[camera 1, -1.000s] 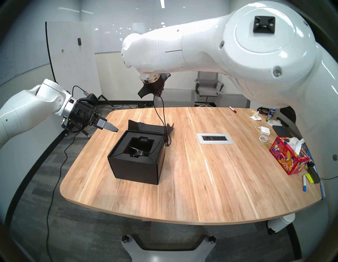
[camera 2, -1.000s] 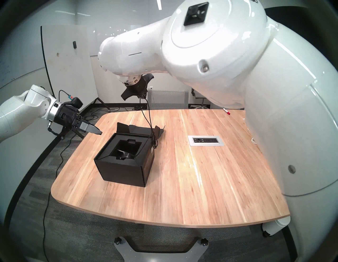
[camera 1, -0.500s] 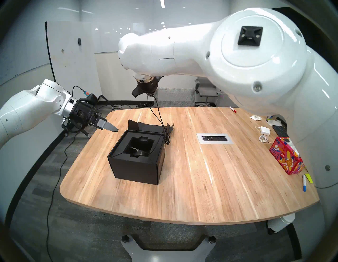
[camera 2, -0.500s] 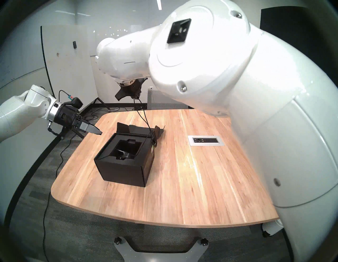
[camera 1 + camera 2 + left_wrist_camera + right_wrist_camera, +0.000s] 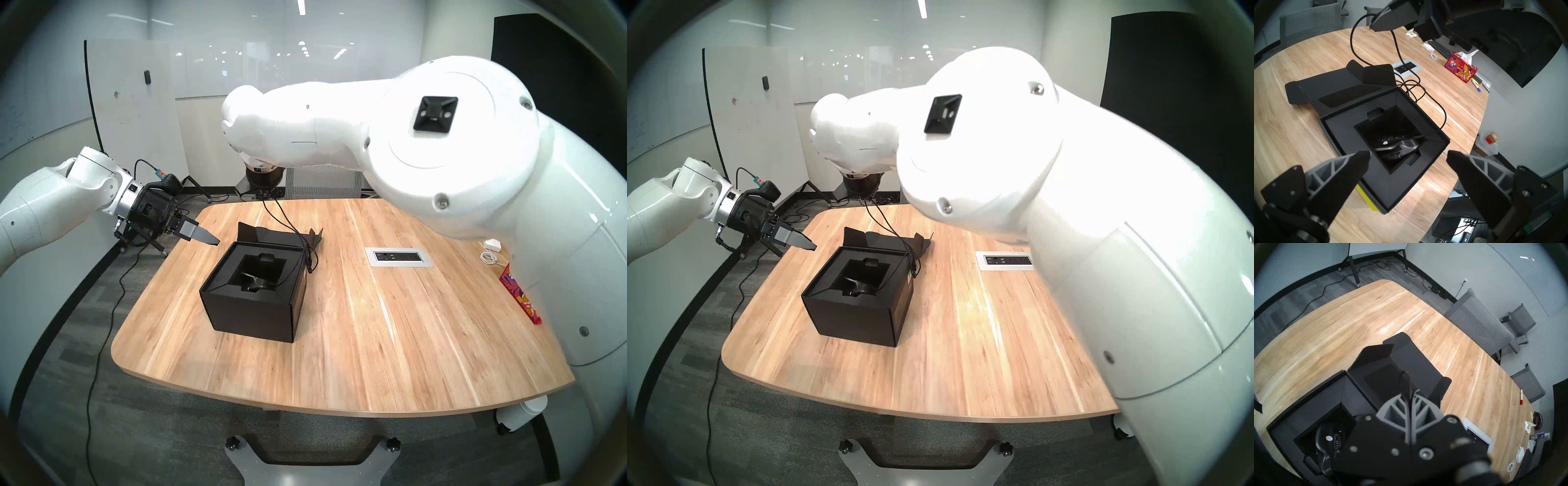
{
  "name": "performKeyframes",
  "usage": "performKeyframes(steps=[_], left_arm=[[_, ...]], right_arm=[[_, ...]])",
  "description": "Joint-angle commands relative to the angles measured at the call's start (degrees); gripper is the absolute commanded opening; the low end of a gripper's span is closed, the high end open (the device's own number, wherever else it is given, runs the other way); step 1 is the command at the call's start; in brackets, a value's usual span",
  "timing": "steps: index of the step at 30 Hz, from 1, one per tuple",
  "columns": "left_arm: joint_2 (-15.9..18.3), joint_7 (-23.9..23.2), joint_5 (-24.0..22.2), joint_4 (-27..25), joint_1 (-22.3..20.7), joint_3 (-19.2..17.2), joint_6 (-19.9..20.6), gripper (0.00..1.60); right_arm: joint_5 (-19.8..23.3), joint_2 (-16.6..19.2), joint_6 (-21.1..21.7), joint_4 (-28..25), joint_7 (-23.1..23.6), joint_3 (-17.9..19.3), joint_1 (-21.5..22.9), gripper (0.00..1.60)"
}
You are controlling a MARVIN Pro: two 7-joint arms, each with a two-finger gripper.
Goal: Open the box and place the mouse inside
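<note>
Wood-grain desk (image 5: 373, 339) fills the middle of a grey office with a whiteboard (image 5: 132, 101) at the back left. On the left, the left pincer (image 5: 1408, 157) hangs over the desk's edge beside the box, its fingers spread wide with nothing between them. Right of it stands the black box (image 5: 251, 312), its lid flap (image 5: 1342, 84) folded back. Inside the foam recess lies the mouse (image 5: 1398, 146), tipped with its underside label showing. Its cable (image 5: 288, 224) runs out over the box's right rim, hangs in loops and rises to the right pincer (image 5: 1407, 395), whose fingers are pressed together on it above the flap. Farther right sit a power outlet plate (image 5: 398, 257) and a red tissue box (image 5: 1460, 69).
</note>
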Motion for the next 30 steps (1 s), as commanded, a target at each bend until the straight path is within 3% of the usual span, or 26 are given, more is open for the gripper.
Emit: performKeyframes(steps=[1,2,3,4,5,7,8,21,30], left_arm=[[0.01,-0.37,-0.30,-0.13,-0.97,-0.79,-0.09,1.60],[0.01,-0.37,-0.30,-0.13,-0.97,-0.79,-0.09,1.60],[0.01,-0.38,-0.31,-0.13,-0.97,-0.79,-0.09,1.60],[0.02,-0.38,-0.31,-0.13,-0.98,-0.79,-0.09,1.60],[0.02,-0.40,-0.31,-0.13,-0.98,-0.79,-0.09,1.60],[0.02,-0.40,-0.31,-0.13,-0.99,-0.79,-0.09,1.60],[0.02,-0.41,-0.31,-0.13,-0.99,-0.79,-0.09,1.60],[0.04,-0.51,-0.36,-0.14,-1.05,-0.80,-0.09,1.60],[0.06,-0.70,-0.39,-0.13,-1.11,-0.83,-0.07,1.60]], right_arm=[[-1.94,0.17,-1.91,3.21,3.58,-0.69,-0.33,0.00],[-2.20,0.12,-1.89,3.42,4.08,-0.82,-0.40,0.00],[-2.54,0.08,-1.91,3.70,4.73,-1.00,-0.48,0.21],[-2.78,0.05,-1.85,3.91,5.19,-1.14,-0.50,0.56],[-2.98,0.04,-1.75,4.11,5.56,-1.27,-0.52,0.75],[-3.61,0.07,-1.62,4.65,6.77,-1.68,-0.62,1.35],[-3.82,0.12,-1.61,4.86,7.25,-1.80,-0.65,1.56],[-6.67,0.21,0.51,7.64,13.53,-3.75,-0.69,1.60],[-6.71,0.38,6.55,9.57,16.89,-4.01,-0.69,1.60]])
